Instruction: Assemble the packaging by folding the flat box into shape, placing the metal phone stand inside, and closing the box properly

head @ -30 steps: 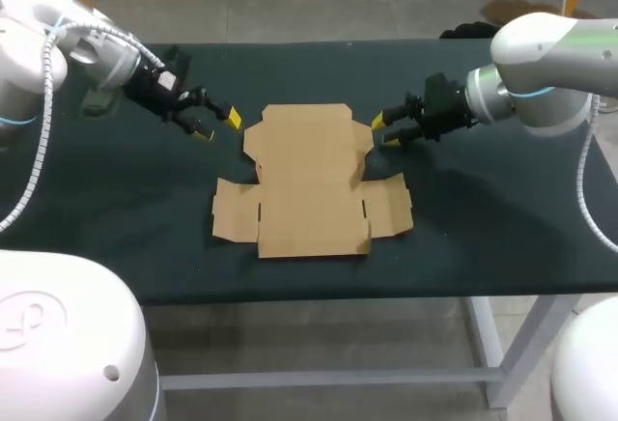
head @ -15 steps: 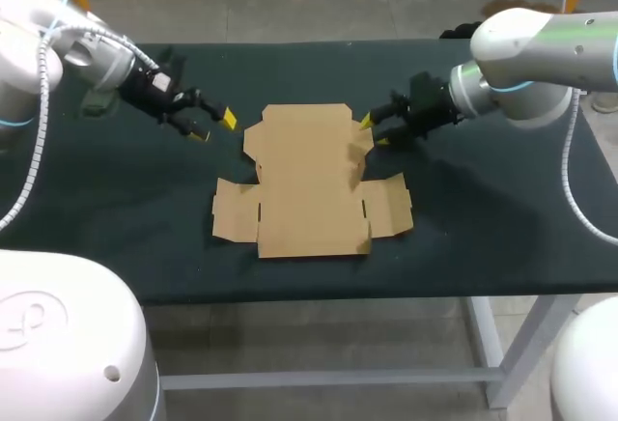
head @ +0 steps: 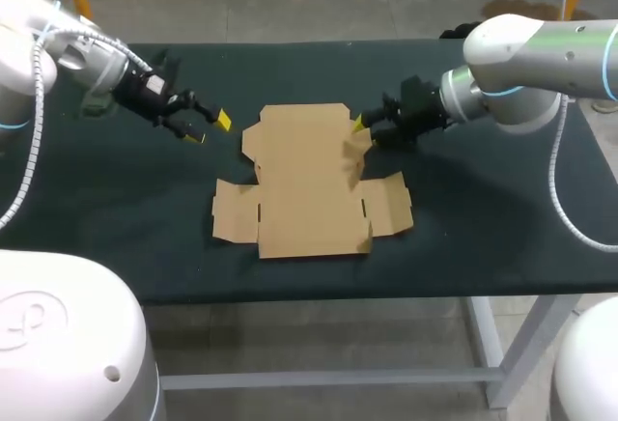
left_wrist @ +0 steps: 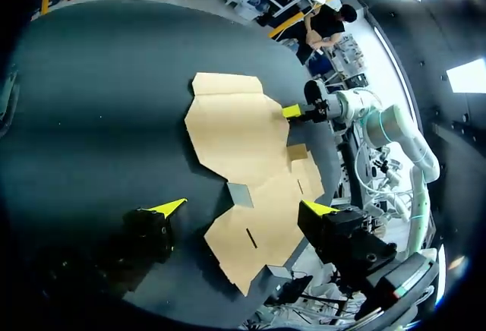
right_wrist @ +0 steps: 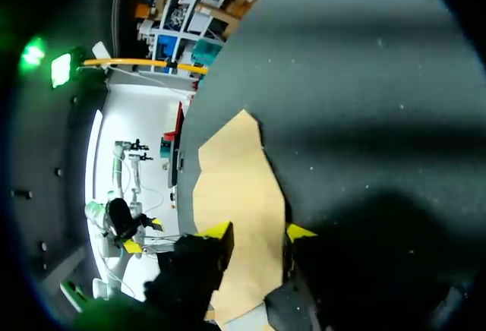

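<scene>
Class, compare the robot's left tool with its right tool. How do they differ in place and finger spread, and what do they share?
The left tool hangs over the bare table, apart from the flat cardboard box. The right tool is at the box's right edge. The left tool's fingers stand wide apart, while the right tool's are closer, with cardboard showing between them. Both are open, yellow-tipped and hold nothing.
</scene>
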You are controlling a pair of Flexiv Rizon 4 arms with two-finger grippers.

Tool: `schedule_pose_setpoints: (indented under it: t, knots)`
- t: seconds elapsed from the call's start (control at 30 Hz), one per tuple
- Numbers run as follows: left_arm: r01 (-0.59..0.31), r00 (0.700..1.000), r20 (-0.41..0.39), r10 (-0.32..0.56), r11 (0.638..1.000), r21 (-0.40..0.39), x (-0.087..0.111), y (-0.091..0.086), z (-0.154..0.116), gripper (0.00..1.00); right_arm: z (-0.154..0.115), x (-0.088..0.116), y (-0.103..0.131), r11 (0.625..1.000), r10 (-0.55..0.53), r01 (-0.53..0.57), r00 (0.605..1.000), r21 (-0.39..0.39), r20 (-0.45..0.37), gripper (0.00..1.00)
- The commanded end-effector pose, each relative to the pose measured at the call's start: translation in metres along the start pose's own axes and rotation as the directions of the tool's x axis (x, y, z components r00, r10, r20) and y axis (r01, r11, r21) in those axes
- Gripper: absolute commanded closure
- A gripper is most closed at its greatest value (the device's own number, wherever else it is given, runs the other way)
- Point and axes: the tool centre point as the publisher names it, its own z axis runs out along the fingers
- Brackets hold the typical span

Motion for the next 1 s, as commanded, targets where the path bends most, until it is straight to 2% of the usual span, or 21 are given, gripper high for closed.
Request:
schedule_pose_setpoints:
  t: [0.03, 0.17, 0.37, 0.57, 0.67, 1.0]
  knots:
    - [0.001, 1.000, -0.006, -0.001, 1.000, -0.018, -0.002, -0.002, -0.001, 0.00, 0.003, -0.005, 0.001, 1.000, -0.025, 0.025, 0.999, -0.011, -0.034, 0.71]
    - [-0.009, 1.000, -0.030, 0.007, 0.999, -0.039, -0.003, -0.003, 0.000, 0.00, 0.000, 0.000, -0.001, 0.997, -0.072, 0.069, 0.996, -0.046, -0.055, 1.00]
    - [-0.016, 0.998, -0.064, 0.012, 0.998, -0.066, -0.005, -0.007, 0.002, 0.00, -0.007, 0.009, -0.003, 0.988, -0.132, 0.124, 0.988, -0.095, -0.078, 1.00]
    - [-0.046, 0.989, -0.141, 0.033, 0.995, -0.086, -0.006, -0.011, 0.004, 0.00, -0.015, 0.019, -0.004, 0.975, -0.191, 0.175, 0.975, -0.138, -0.113, 1.00]
    - [-0.046, 0.989, -0.141, 0.033, 0.995, -0.086, -0.006, -0.011, 0.004, 0.00, -0.021, 0.026, -0.004, 0.974, -0.204, 0.185, 0.968, -0.131, -0.149, 1.00]
    - [-0.046, 0.989, -0.141, 0.033, 0.995, -0.086, -0.006, -0.011, 0.004, 0.00, -0.021, 0.026, -0.004, 0.974, -0.204, 0.185, 0.968, -0.131, -0.149, 1.00]
